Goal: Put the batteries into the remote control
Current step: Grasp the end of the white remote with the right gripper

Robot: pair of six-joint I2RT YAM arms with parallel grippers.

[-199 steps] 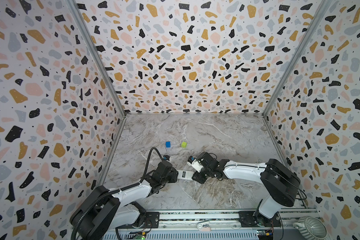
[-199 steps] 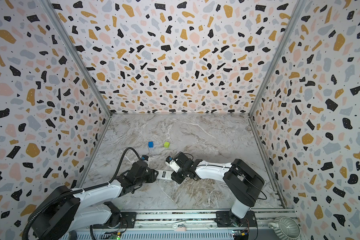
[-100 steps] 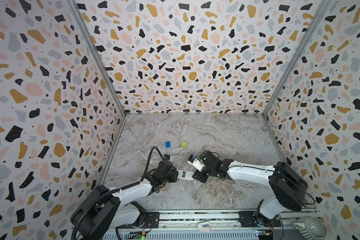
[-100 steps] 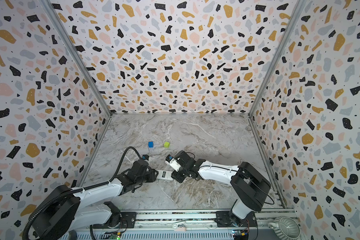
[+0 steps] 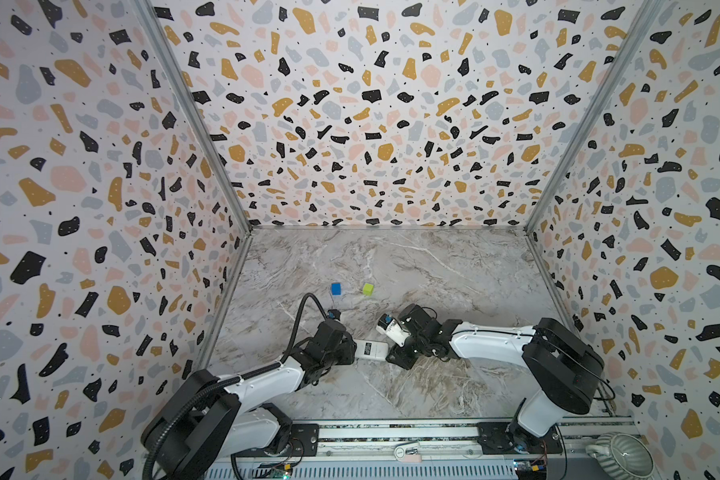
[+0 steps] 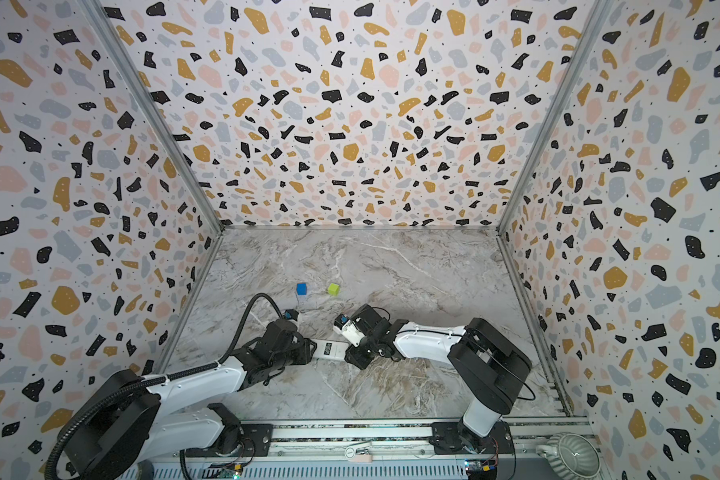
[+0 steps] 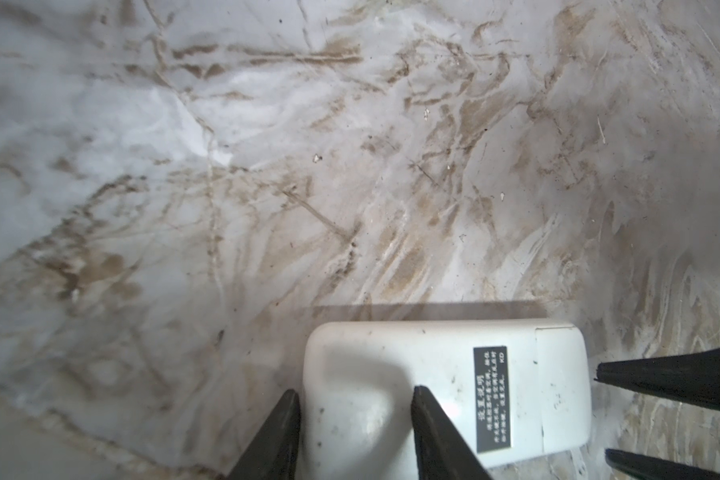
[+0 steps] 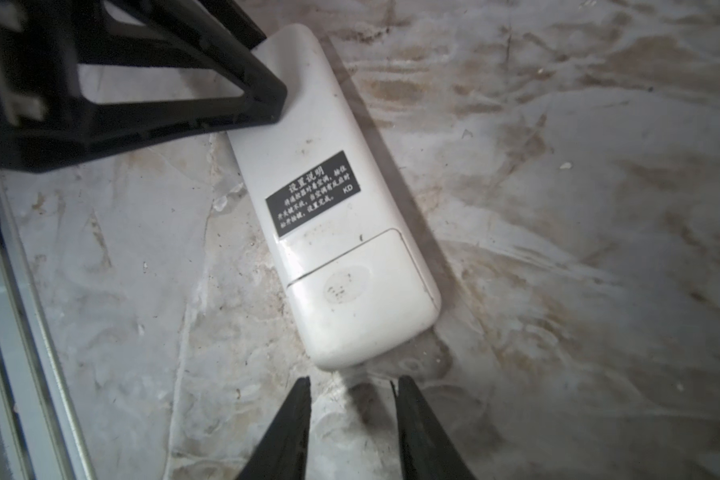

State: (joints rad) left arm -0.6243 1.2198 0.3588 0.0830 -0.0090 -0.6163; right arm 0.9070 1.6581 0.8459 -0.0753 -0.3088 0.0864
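The remote control [image 5: 371, 349] [image 6: 329, 348] lies on the marble floor with its plain white back up. A black label is on the back, and the cover at its end [image 8: 350, 282] is closed. The batteries are hidden. My left gripper [image 5: 352, 350] [image 7: 354, 395] is at one end of the remote, jaws apart. One fingertip [image 7: 422, 411] is over its back and the other just off its end. My right gripper [image 5: 393, 358] [image 8: 352, 380] is open just off the opposite end of the remote [image 8: 337, 216], with only bare floor between its fingers.
A blue cube [image 5: 336, 288] and a green cube [image 5: 367, 289] sit on the floor behind the arms. Terrazzo-patterned walls close three sides. A metal rail [image 5: 391, 432] runs along the front, with a grey ceramic pot [image 5: 620, 457] at its right end.
The right arm's elbow has swung out to the right and back while its gripper stays at the remote's end. The left arm and the remote have not moved.
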